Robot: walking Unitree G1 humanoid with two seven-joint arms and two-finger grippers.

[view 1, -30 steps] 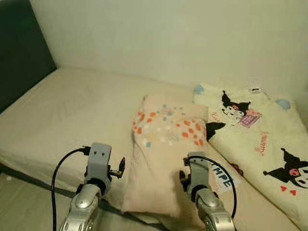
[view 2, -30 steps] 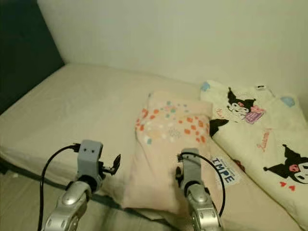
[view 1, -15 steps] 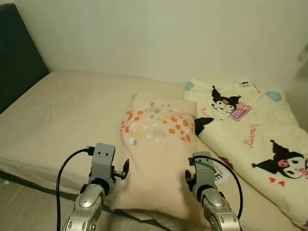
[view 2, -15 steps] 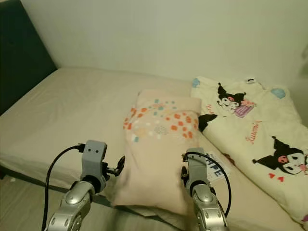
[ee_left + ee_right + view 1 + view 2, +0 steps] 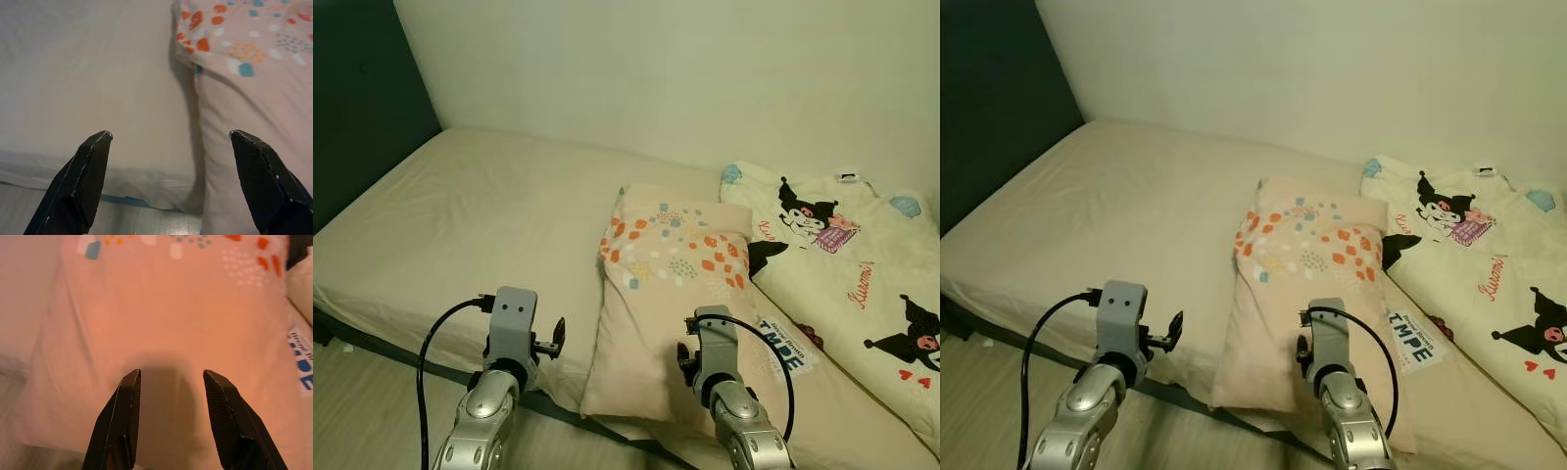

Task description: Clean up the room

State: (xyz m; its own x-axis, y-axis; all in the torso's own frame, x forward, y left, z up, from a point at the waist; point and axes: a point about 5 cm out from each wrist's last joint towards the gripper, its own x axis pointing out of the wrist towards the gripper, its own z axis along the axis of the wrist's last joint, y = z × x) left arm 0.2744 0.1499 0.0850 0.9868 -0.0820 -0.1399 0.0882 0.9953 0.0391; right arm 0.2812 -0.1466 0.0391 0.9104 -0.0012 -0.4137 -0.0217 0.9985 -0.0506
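— Pale wall [image 5: 685, 69] behind, dark headboard [image 5: 362, 108] on my left, and a bed [image 5: 480, 225] with a beige sheet in front of me. What do you want first?

— Where's the thing to tidy?

— I see a pink pillow [image 5: 671, 294] with orange, teal and white spots lying lengthwise on the bed, its near end hanging slightly over the mattress edge. Just to its right is a cream blanket [image 5: 847, 264] printed with black cartoon characters, touching the pillow along that side. A white label with blue letters [image 5: 785, 351] peeks out beside the pillow's right edge.

— And your grippers?

— My left gripper [image 5: 168, 137] hovers above the mattress edge, just left of the pillow, fingers spread wide and holding nothing. My right gripper [image 5: 171, 377] hangs over the pillow's near end, fingers parted moderately, also holding nothing; it casts a shadow on the fabric below.

— Any bins or baskets?

— I can't make out any from here. A strip of light floor [image 5: 372, 401] shows below the bed's edge.
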